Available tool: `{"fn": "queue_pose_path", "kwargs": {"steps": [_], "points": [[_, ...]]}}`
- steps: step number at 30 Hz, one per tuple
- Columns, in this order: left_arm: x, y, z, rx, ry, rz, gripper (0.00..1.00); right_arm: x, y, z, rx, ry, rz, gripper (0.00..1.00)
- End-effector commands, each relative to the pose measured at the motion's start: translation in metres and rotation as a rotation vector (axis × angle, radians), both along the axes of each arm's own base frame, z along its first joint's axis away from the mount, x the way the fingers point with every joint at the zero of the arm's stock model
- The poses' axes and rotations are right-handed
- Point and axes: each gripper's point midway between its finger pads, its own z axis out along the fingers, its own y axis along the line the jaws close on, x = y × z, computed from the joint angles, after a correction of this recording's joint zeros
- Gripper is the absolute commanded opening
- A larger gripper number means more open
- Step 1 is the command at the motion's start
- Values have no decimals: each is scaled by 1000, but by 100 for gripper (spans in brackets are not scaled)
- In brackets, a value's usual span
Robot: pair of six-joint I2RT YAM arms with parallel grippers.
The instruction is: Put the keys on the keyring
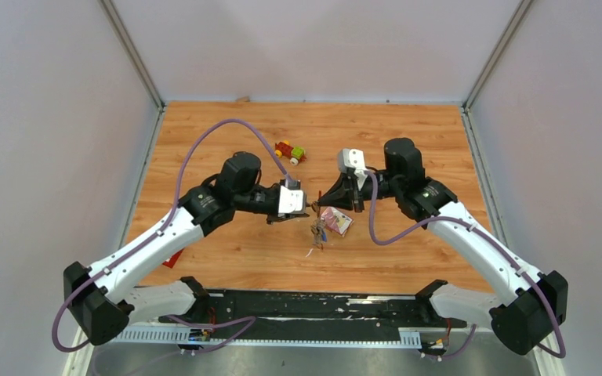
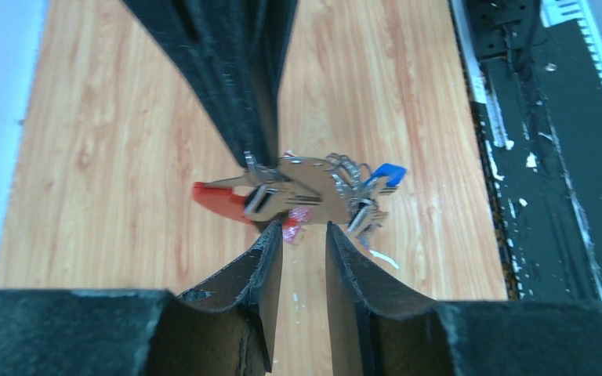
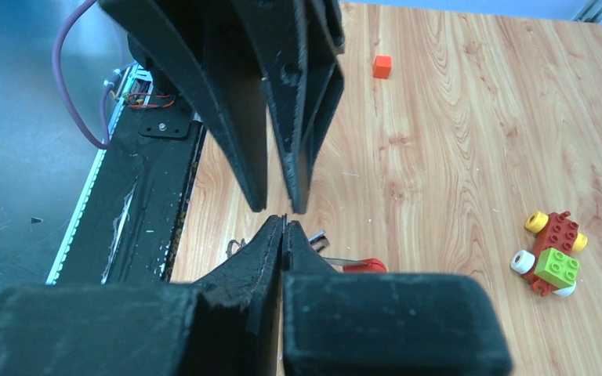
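The keyring [image 2: 257, 168] hangs above the table, with my right gripper [image 3: 284, 222] shut on its thin metal ring. A grey fob [image 2: 307, 188] and a red fob [image 2: 218, 199] hang from it. Keys [image 2: 365, 211] cluster at its near side, one with a blue head [image 2: 389, 174]. My left gripper [image 2: 304, 229] is open just in front of the grey fob, with nothing between its fingers. From above, both grippers meet tip to tip over the table's middle, the left gripper [image 1: 306, 212] and the right gripper [image 1: 319, 202], and the bundle of keys [image 1: 318, 232] dangles below them.
A pink foil packet [image 1: 337, 221] lies just right of the bundle. A red-yellow-green toy car [image 1: 290, 151] stands behind the grippers. A small orange cube [image 3: 382, 66] sits near the left arm. The black base rail [image 1: 313, 305] runs along the near edge.
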Motion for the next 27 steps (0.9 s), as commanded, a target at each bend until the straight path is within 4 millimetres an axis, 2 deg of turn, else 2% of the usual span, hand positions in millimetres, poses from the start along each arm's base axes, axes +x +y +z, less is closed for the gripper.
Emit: {"fn": "queue_pose_path", "kwargs": {"steps": [1,6,11,16,27], "points": [[15,-2,44,-107,-78,62,35,-10,-1,14,46,-70,72,0],[0,-15,48,-150,-24,-49,37,-13,0,10,36,-52,102,0],[-5,-23,45,-158,9,-110,36,-12,0,10,35,-54,99,0],[-12,-25,45,-169,33,-151,29,-11,0,9,31,-53,90,0],[-10,-27,43,-172,52,-139,10,-7,0,4,22,-43,81,0]]}}
